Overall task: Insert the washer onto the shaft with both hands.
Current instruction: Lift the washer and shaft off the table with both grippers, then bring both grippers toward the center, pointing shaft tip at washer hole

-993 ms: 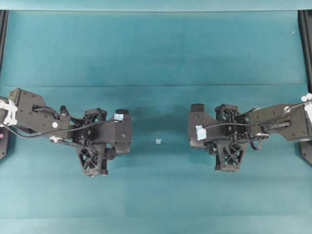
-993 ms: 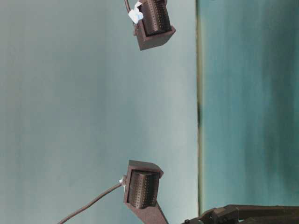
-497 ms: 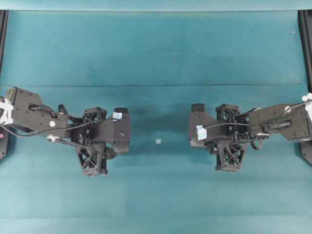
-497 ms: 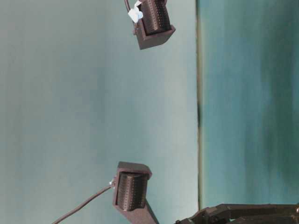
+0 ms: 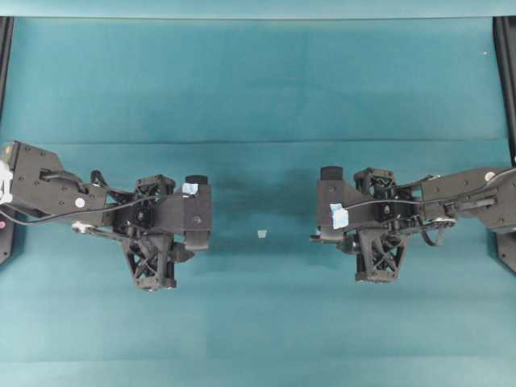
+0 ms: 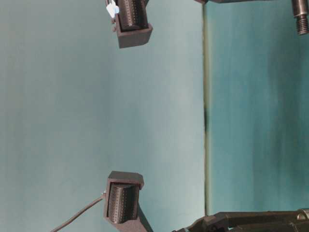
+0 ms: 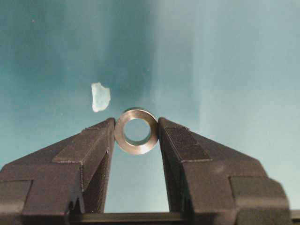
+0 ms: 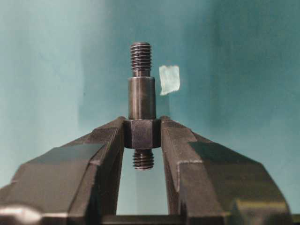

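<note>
washer (image 7: 136, 131) | between left end effector (image 7: 136, 132) tips (pinched) | shaft (image 8: 141, 104) clamped in right end effector (image 8: 142, 133)

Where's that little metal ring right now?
In the left wrist view, the washer is pinched between the left gripper fingertips, above the teal mat, just right of a pale tape scrap.

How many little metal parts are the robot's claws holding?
2. The washer sits pinched between the left gripper fingertips. The shaft is clamped in the right gripper, threaded end sticking out.
</note>
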Controlling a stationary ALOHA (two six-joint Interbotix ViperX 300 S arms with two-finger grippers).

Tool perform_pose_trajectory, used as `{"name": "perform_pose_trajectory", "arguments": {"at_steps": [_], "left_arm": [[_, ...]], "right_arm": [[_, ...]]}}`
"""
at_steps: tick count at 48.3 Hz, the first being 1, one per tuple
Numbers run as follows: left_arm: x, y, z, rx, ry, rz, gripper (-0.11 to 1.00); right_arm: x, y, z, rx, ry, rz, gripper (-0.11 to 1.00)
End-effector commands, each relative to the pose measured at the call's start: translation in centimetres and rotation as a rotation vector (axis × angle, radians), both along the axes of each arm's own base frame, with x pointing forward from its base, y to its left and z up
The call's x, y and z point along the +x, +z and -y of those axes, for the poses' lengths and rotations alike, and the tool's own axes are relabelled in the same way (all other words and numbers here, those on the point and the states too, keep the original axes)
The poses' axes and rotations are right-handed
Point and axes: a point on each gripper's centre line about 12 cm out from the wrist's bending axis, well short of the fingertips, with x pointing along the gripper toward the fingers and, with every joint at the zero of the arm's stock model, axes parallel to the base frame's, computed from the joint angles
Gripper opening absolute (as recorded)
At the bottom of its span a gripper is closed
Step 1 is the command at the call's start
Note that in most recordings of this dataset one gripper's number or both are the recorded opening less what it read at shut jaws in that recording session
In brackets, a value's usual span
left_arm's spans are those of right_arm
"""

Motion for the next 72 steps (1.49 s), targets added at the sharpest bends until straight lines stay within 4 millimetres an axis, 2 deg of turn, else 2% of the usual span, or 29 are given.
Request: {"name": "perform_pose_trajectory", "arguments": {"at_steps": [1,10,39,57,72], "left_arm": [[0.3,1.0,0.1,0.000,-0.005,0.037,0.38],[0.7,1.6,0.1,-0.006,-0.005,0.106,0.38],[0.5,4.0,0.2,-0.040,-0.008,0.466,0.38],[0.7,4.7,0.3,-0.053,-0.010,0.602,0.38],[1.3,4.3,-0.1,-0.068,0.008,0.684,0.38]], "right_arm": [[0.4,1.2,-0.1,0.006,-0.004,0.057,0.01],[0.5,2.1,-0.1,0.010,-0.007,0.141,0.01],[-0.6,3.2,-0.8,0.042,-0.007,0.424,0.01],[-1.0,3.1,-1.1,0.113,-0.076,0.554,0.01],[-1.2,1.8,-1.0,0.127,-0.090,0.587,0.01]]}}
